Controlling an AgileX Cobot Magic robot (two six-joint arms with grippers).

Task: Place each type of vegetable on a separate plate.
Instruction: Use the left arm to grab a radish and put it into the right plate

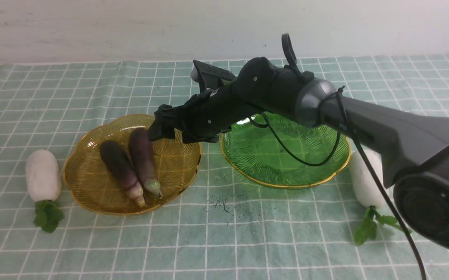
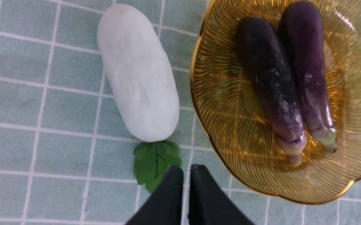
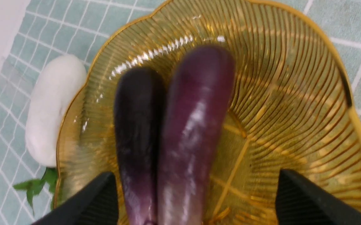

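Right claw [image 1: 172,130] apart over eggplants [image 1: 121,166], amber plate [image 1: 174,167]; lift straight, avoid nudging. Radishes [image 1: 42,175] to green plate [image 1: 255,159] next. Left claw [image 2: 185,184] together.

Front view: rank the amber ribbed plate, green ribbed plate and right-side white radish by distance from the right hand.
1. Amber ribbed plastic plate, under the right hand.
2. Green ribbed plastic plate, centre-right.
3. White oval radish, far right.
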